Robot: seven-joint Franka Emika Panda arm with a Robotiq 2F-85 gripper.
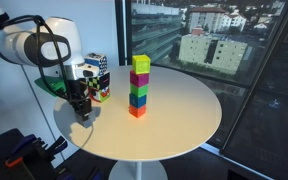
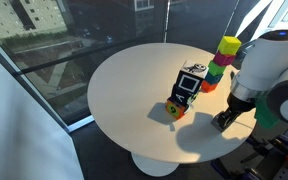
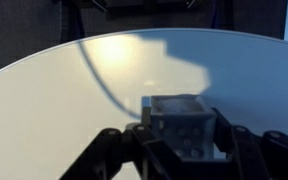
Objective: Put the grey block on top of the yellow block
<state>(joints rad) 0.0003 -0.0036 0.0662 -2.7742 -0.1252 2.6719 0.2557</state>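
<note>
The gripper (image 3: 182, 150) comes in from the bottom edge of the wrist view. Its dark fingers (image 3: 227, 140) are drawn in on both sides of the grey block (image 3: 179, 115), which fills the gap between them. The block looks clamped there. I cannot tell whether it rests on the table or is just above it.

In both exterior views the gripper (image 1: 82, 114) (image 2: 224, 121) points straight down, low over the white round table (image 1: 189, 115) (image 2: 119, 80). It is lower left of centre in one picture and at the right side in the other. The grey block is too small and too hidden by the fingers to make out in those views.

Just behind the gripper in an exterior view stands a taller stack of patterned blocks. In an exterior view the same stack (image 2: 190, 84) stands near the middle of the table, with a small colourful thing (image 2: 174, 109) at its foot.

The yellow block (image 1: 141, 64) (image 2: 229, 45) is well apart from the gripper. It is the top piece of an upright stack of coloured blocks (image 1: 138, 92) (image 2: 216, 72), at the centre of one exterior picture and in the upper right of the other. Below it come pink, green, blue and orange pieces.
</note>
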